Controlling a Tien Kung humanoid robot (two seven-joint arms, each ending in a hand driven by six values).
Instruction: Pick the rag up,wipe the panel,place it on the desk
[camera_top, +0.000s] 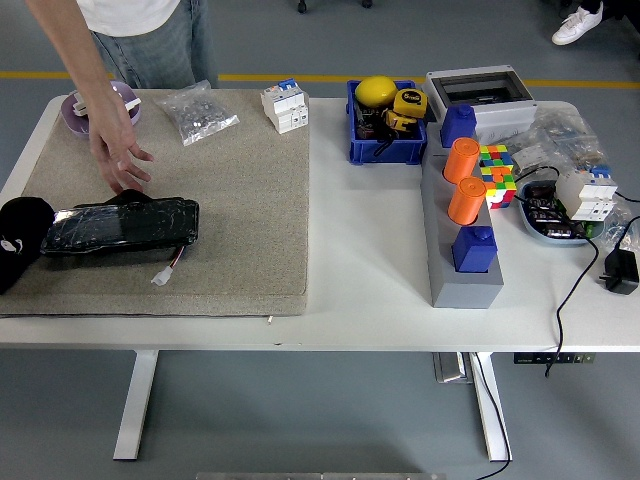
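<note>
rag (22, 240): taken to be the black cloth heap at the left edge of the tan mat (240, 220), though its make could not be told for certain. it lay at 9 o'clock from the panel (125, 225), touching that end.

panel: black, glossy, film-wrapped, flat on the mat, long axis from 9 to 3 o'clock; a short wire with a white plug (163, 274) trailed at its 5 o'clock corner.

robot hands: neither showed, so the state of their fingers could not be told. judged that the left hand, entering from the rag's side, would have the shorter reach.

person's hand (120, 160): reached down from 12 o'clock, fingers apart and holding nothing, tips just at the panel's far edge; contact unclear.

surface and room: white table (370, 300). mat bare at 3 o'clock of the panel, leaving wiping room. bag of small parts (198, 112), blue bin (385, 148) and grey block with orange cylinders (462, 215) stood well apart.
</note>
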